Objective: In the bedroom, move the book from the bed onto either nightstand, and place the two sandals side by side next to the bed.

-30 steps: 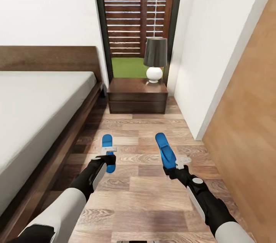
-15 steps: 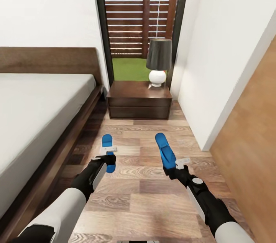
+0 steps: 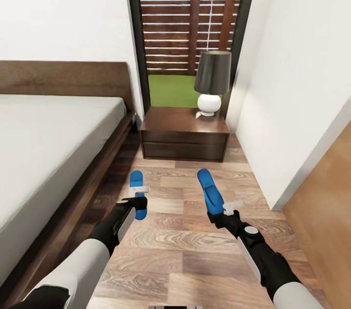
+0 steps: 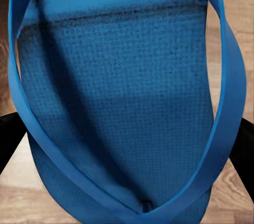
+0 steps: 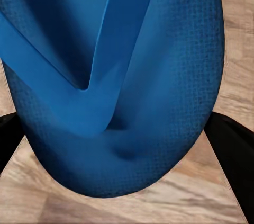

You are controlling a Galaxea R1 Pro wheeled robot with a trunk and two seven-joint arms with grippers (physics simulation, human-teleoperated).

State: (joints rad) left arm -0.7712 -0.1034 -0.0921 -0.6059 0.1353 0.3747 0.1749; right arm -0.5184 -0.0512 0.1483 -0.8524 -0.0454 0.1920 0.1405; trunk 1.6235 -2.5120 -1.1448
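- Two blue sandals: left sandal (image 3: 137,187) is clamped in our left gripper (image 3: 139,200), right sandal (image 3: 209,192) in our right gripper (image 3: 218,211), lower centre.
- Bed (image 3: 44,143) at left; nightstand (image 3: 185,133) at centre.

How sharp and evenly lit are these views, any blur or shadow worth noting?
Head view: crisp, flat even light, soft shadow along the bed frame. Left wrist view: the left sandal sits very close, weave texture readable, a darker band across it. Right wrist view: the right sandal slightly soft, shaded under its strap.
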